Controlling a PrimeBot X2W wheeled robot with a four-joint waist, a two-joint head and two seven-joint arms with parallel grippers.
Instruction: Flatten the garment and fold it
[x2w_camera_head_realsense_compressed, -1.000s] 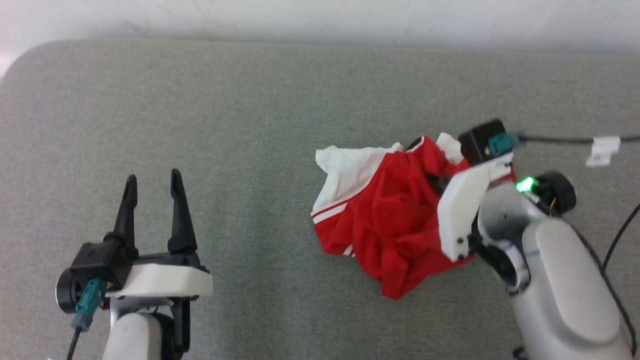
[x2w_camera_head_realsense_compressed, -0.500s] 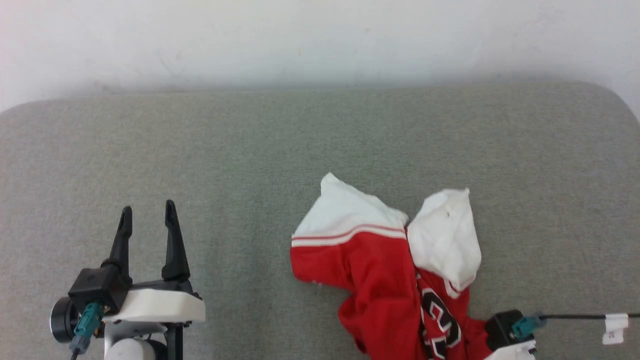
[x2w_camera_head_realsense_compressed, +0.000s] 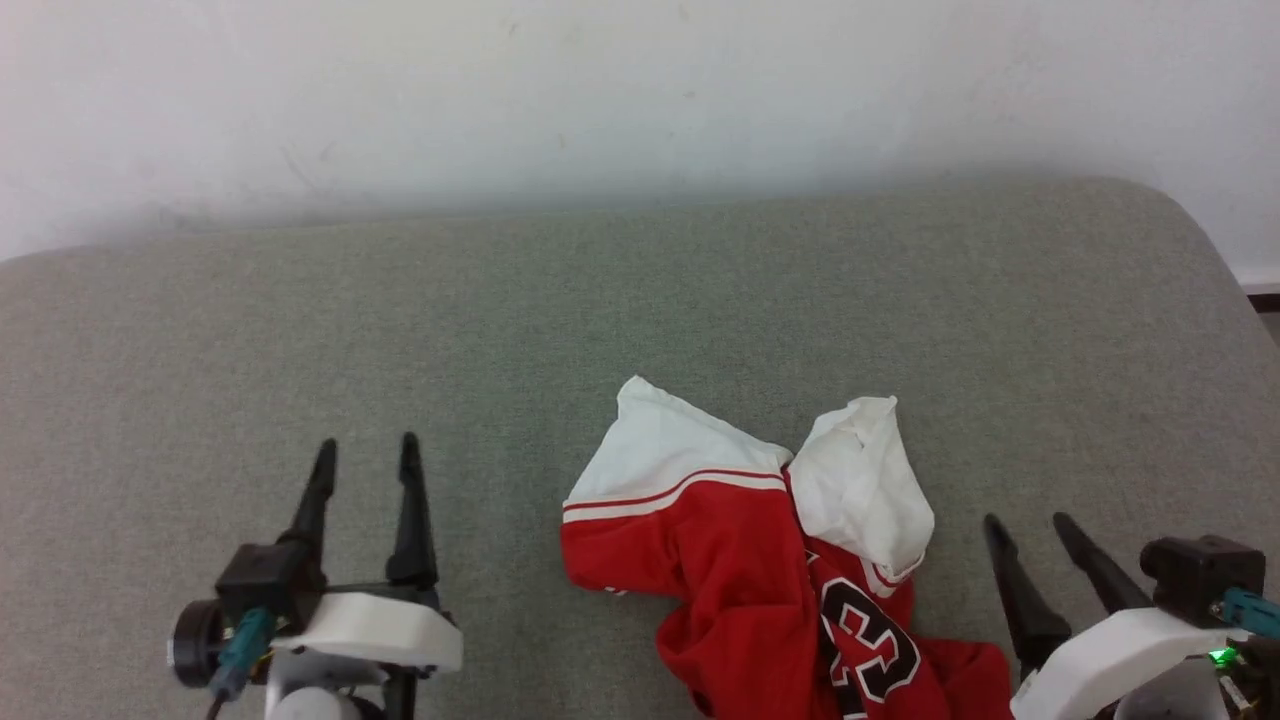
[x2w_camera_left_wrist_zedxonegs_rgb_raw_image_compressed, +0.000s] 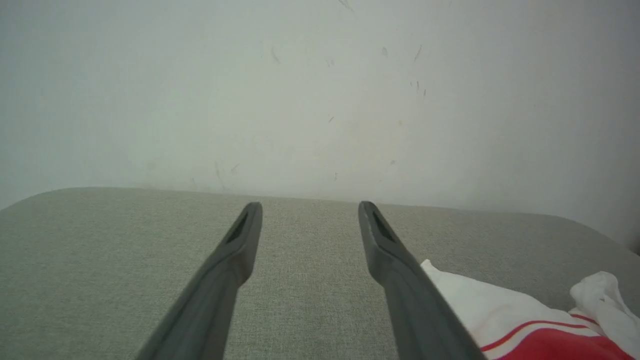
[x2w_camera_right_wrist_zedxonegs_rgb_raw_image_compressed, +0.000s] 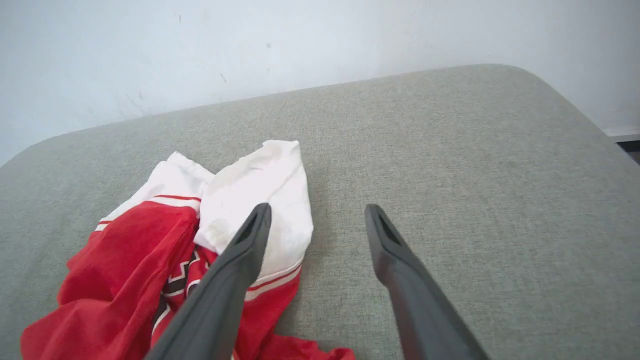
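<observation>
The garment (x2w_camera_head_realsense_compressed: 740, 560) lies crumpled on the grey-green padded surface (x2w_camera_head_realsense_compressed: 500, 330), in the right half of the head view and close to the near edge, where its red body runs off the bottom of the picture. Two white parts point toward the pale wall (x2w_camera_head_realsense_compressed: 600, 90). The left one (x2w_camera_head_realsense_compressed: 660, 445) is spread fairly flat and edged by a thin red stripe where it meets the red cloth. The right one (x2w_camera_head_realsense_compressed: 860, 480) is bunched and folds over the red fabric. Just below it a black, white-outlined "3" (x2w_camera_head_realsense_compressed: 865, 640) shows among the wrinkles. The left gripper (x2w_camera_head_realsense_compressed: 366, 445) is over bare surface well to the left of the garment, fingers pointing toward the wall; its jaws stand apart with nothing between them. In the left wrist view the white and red cloth shows at the lower right, beyond the right-hand finger. The right gripper (x2w_camera_head_realsense_compressed: 1025, 520) is just beside the garment's right edge, its jaws likewise parted and empty. In the right wrist view its left-hand finger crosses in front of the bunched white part, but whether it touches the cloth cannot be told. The other finger is over bare surface.
</observation>
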